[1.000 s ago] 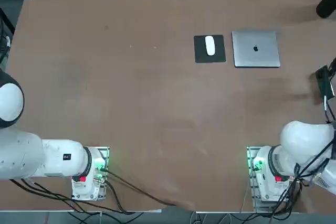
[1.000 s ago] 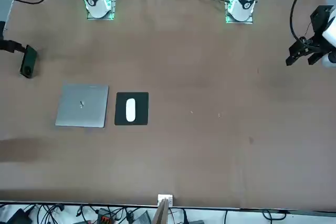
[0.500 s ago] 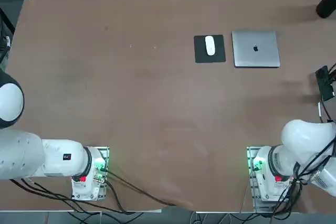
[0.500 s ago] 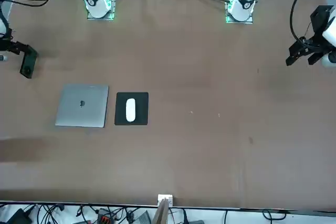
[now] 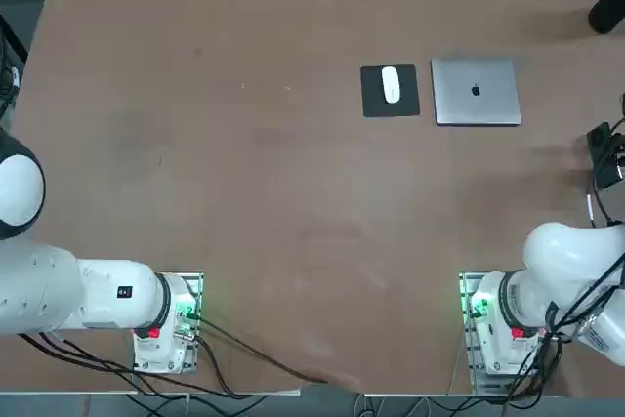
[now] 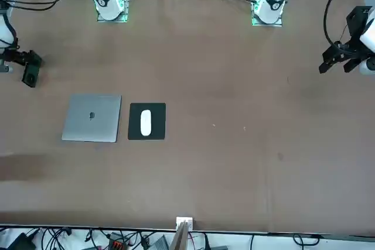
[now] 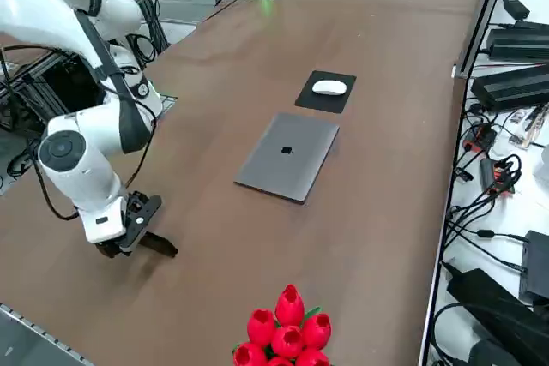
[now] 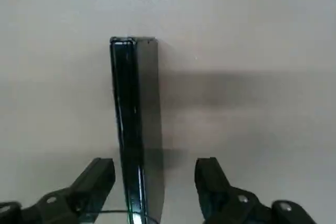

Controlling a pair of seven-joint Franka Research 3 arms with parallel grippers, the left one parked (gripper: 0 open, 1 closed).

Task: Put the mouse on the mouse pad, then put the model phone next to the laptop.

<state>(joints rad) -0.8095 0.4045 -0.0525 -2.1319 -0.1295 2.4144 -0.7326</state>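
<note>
My right gripper (image 8: 155,179) sits low at the table's (image 5: 244,192) right edge, its 2 fingers (image 8: 100,177) spread with gaps either side of the model phone (image 8: 134,124), which stands on its long edge between them, ungrasped. The mouse (image 5: 391,84) rests on the mouse pad (image 5: 376,100), just left of the closed laptop (image 5: 476,90).

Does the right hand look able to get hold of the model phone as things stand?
Probably yes. The right hand is already down at the model phone, one open finger on each side of its thin edge, with gaps showing. Nothing else is near it; the laptop lies well apart.
</note>
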